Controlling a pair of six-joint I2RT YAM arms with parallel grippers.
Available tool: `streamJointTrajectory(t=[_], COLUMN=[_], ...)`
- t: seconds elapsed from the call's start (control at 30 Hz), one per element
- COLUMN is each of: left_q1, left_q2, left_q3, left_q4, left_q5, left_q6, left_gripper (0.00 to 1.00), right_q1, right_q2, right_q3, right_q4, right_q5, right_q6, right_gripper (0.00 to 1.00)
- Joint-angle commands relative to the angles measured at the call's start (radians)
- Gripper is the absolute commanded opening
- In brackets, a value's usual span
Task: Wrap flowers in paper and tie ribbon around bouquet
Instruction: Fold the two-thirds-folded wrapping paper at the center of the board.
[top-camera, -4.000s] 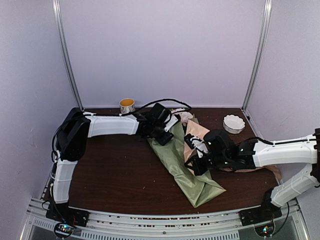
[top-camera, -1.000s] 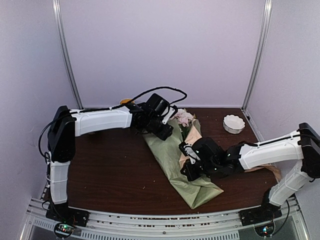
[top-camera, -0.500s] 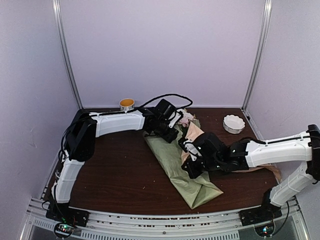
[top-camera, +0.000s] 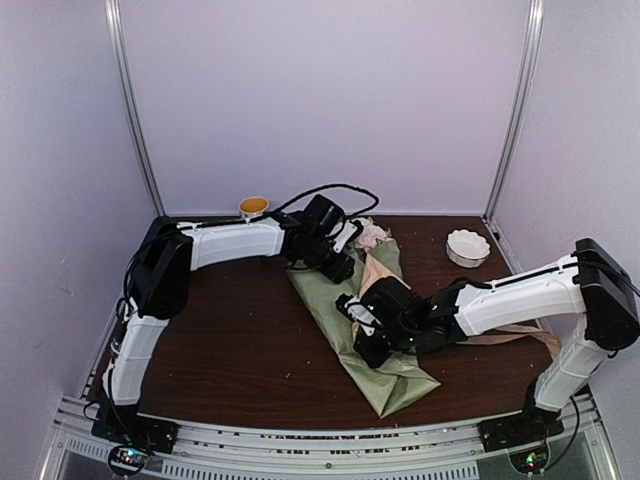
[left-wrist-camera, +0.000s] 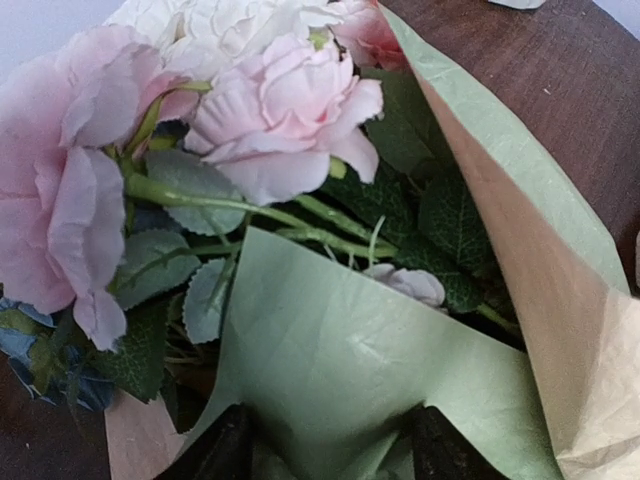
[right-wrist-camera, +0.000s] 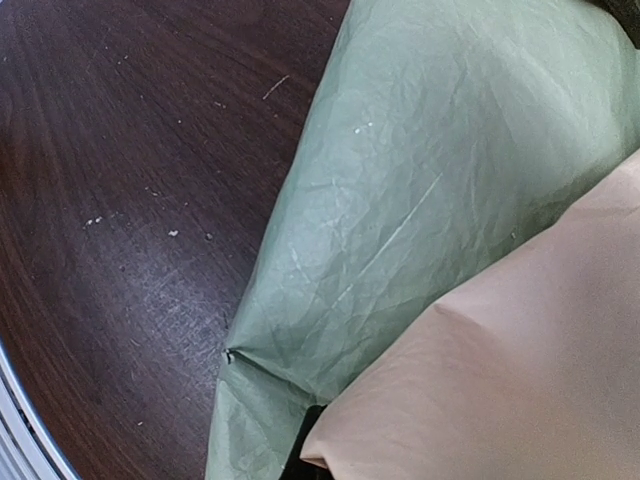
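**Desk:** Flowers (left-wrist-camera: 270, 120) first. What do you have on them?

**Operator:** I have a bunch of pink and white blooms with green leaves and thin green stems. The flowers lie toward the back of the dark brown wooden table (top-camera: 230, 340), tucked in the wide mouth of the large thin sheet of paper (top-camera: 335, 300), sage green on one face and kraft tan on the other.

**Desk:** And the sheet?

**Operator:** It's wrapped round them in a long cone, running diagonally with its narrow tip toward the arm bases. A tan flap stands up on the right of the blooms.

**Desk:** Left side?

**Operator:** My left gripper (left-wrist-camera: 325, 455) sits at the wide end, just below the blooms. Its black fingers (left-wrist-camera: 215, 450) stand apart with a green fold between them. I cannot tell whether they squeeze it.

**Desk:** Right?

**Operator:** My right gripper (top-camera: 365, 340) is low on the middle of the cone, clenched tight. On its wrist view a tan flap hides the fingers, so I cannot tell if an edge is nipped.

**Desk:** Anything else?

**Operator:** There's a small white scalloped bowl (top-camera: 468, 247) at the far right, well apart from the cone. A small pale cup (top-camera: 254, 207) with a yellow inside stands by the back wall.
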Motion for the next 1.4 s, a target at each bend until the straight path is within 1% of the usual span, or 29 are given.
streamJointTrajectory(t=[0.0, 0.17, 0.3, 0.37, 0.43, 0.5, 0.63, 0.7, 0.83, 1.03, 1.1, 1.2, 1.27, 1.3, 1.33, 1.37], left_q1=[0.029, 0.032, 0.032, 0.032, 0.026, 0.006, -0.017, -0.017, -0.017, -0.019, -0.020, -0.020, -0.020, -0.020, -0.020, -0.019], left_q2=[-0.058, -0.163, -0.235, -0.266, -0.280, -0.259, -0.181, -0.119, 0.004, 0.038, 0.034, 0.040, 0.043, 0.046, 0.049, 0.051], left_q3=[0.029, 0.029, 0.020, -0.014, -0.053, -0.059, 0.001, 0.056, 0.191, 0.136, 0.109, 0.099, 0.092, 0.092, 0.095, 0.096], left_q4=[0.035, 0.011, -0.055, -0.054, -0.011, 0.016, 0.004, -0.003, -0.068, 0.036, 0.056, 0.058, 0.055, 0.050, 0.041, 0.032], left_q5=[0.042, 0.098, 0.147, 0.200, 0.304, 0.371, 0.379, 0.395, 0.383, 0.445, 0.438, 0.423, 0.419, 0.416, 0.409, 0.403], left_q6=[0.012, 0.060, 0.035, -0.006, -0.033, -0.033, -0.029, -0.035, -0.031, -0.079, -0.085, -0.072, -0.053, -0.044, -0.035, -0.028], left_gripper=[0.60, 0.66, 0.67, 0.68, 0.71, 0.72, 0.75, 0.80, 0.84, 0.86, 0.86, 0.83, 0.75, 0.67, 0.55, 0.46], right_q1=[0.008, 0.008, 0.008, 0.007, 0.007, 0.008, 0.015, 0.024, 0.043, 0.057, 0.057, 0.058, 0.061, 0.062, 0.064, 0.065], right_q2=[0.040, 0.074, 0.084, 0.090, 0.093, 0.095, 0.101, 0.104, 0.105, 0.111, 0.113, 0.117, 0.118, 0.117, 0.116, 0.114], right_q3=[0.018, 0.023, 0.030, 0.036, 0.037, 0.036, 0.047, 0.051, 0.058, 0.069, 0.066, 0.069, 0.079, 0.082, 0.085, 0.089], right_q4=[-0.026, -0.030, -0.036, -0.048, -0.055, -0.055, -0.074, -0.088, -0.103, -0.114, -0.109, -0.105, -0.111, -0.114, -0.119, -0.122], right_q5=[0.032, 0.044, 0.048, 0.049, 0.051, 0.051, 0.064, 0.081, 0.104, 0.116, 0.117, 0.119, 0.125, 0.130, 0.135, 0.138], right_q6=[-0.040, -0.048, -0.049, -0.050, -0.046, -0.040, -0.037, -0.040, -0.046, -0.052, -0.053, -0.063, -0.073, -0.078, -0.082, -0.086], right_gripper=[0.00, 0.00, 0.00, 0.00, 0.00, 0.00, 0.00, 0.00, 0.00, 0.00, 0.00, 0.00, 0.00, 0.00, 0.00, 0.00])
